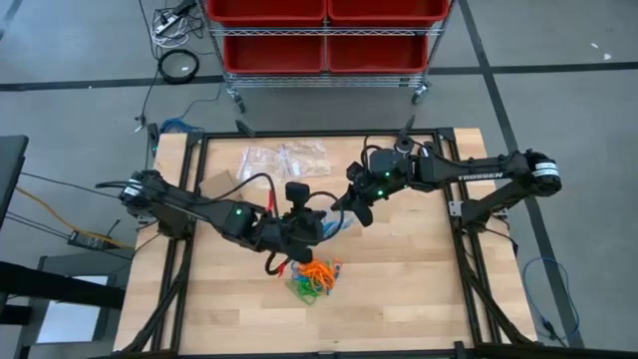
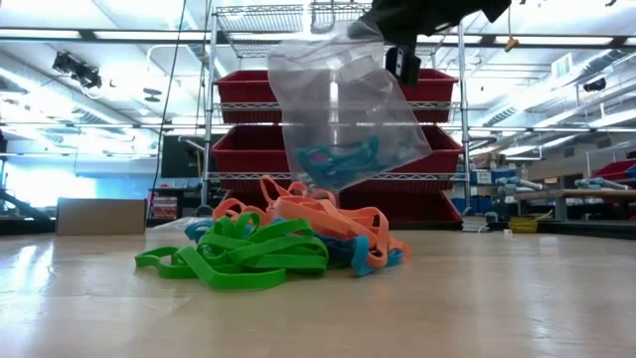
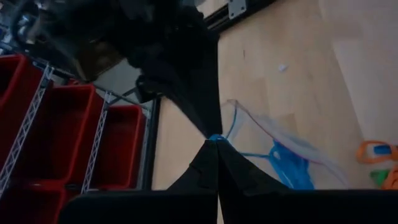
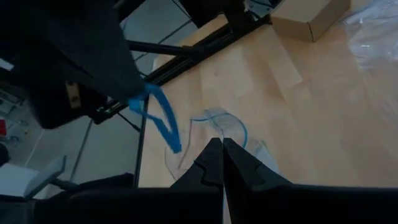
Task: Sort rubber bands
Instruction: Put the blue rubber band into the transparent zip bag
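A clear plastic bag (image 2: 343,99) with a few blue rubber bands (image 2: 338,159) in its bottom hangs in the air over the table's middle. My right gripper (image 1: 341,207) is shut on its top, and my left gripper holds a blue rubber band close by. Below it, a pile of loose rubber bands (image 1: 314,277) lies on the wood: green ones (image 2: 243,259) in front, orange ones (image 2: 318,219) and some blue behind. My left gripper pinches a blue rubber band (image 3: 216,137) between its two fingertips, coming slanting down from the table's left. The bag (image 3: 280,149) hangs below the fingers, clear of the table. My right gripper pinches the bag's mouth rim (image 4: 214,127) between its shut fingertips, slanting down from the table's right. The mouth's blue strip (image 4: 158,121) runs slack from there round the opening. The bag hangs below, lifted clear.
Spare clear bags (image 1: 284,160) lie at the table's far side, with a small cardboard box (image 4: 308,18) near them. A wire rack of red bins (image 1: 324,30) stands beyond the far edge. Bare wood lies to the near left and right of the pile.
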### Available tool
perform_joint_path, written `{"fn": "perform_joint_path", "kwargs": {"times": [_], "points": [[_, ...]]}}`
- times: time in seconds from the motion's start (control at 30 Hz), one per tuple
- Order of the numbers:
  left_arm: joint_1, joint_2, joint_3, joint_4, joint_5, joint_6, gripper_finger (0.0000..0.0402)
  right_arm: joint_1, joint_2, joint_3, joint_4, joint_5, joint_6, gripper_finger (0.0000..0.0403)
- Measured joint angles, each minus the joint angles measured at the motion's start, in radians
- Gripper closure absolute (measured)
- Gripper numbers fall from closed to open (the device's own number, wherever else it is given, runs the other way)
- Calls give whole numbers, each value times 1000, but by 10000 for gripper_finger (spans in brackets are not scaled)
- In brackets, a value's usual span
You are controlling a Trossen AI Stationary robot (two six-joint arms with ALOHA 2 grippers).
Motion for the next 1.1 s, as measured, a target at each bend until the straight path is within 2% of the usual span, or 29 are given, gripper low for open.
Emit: {"fn": "perform_joint_path", "kwargs": {"times": [0.63,1.1], "points": [[13,50,-2,-9,20,22,390,0,0,0,21,-26,9,403],[8,46,-1,-3,36,-72,263,-2,-1,0,10,-29,10,403]]}}
